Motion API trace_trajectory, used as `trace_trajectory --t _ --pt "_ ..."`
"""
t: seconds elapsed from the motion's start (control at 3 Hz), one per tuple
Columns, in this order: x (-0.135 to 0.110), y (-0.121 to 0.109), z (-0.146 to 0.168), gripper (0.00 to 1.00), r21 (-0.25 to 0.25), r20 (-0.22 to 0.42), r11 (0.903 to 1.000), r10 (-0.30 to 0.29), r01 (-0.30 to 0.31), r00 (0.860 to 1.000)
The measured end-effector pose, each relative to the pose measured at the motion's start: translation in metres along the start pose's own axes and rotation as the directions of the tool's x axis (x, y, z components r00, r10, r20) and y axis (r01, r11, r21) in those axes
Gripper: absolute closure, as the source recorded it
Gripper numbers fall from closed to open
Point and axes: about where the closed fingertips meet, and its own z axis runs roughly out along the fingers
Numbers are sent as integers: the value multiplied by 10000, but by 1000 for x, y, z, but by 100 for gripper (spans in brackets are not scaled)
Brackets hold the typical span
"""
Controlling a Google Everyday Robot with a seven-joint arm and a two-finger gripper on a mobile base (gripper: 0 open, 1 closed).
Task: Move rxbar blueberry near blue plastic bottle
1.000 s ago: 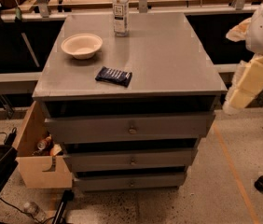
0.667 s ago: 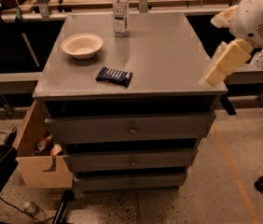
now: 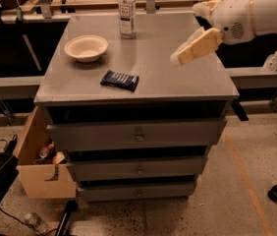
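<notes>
The gripper [image 3: 181, 57] swings in over the cabinet's [image 3: 178, 85] right side, well apart from the rxbar blueberry [image 3: 119, 79]; it is open.

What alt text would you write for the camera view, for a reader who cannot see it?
The gripper hovers over the right side of a grey drawer cabinet, apart from the rxbar blueberry lying near the front edge; a white bowl and the blue plastic bottle stand farther back.
</notes>
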Motion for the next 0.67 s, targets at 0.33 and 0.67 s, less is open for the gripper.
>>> trace_trajectory --t 0.33,0.67 --pt "1 1 34 0 200 675 9992 326 -340 9972" --pt "0 -2 37 0 358 732 9987 346 -373 9967"
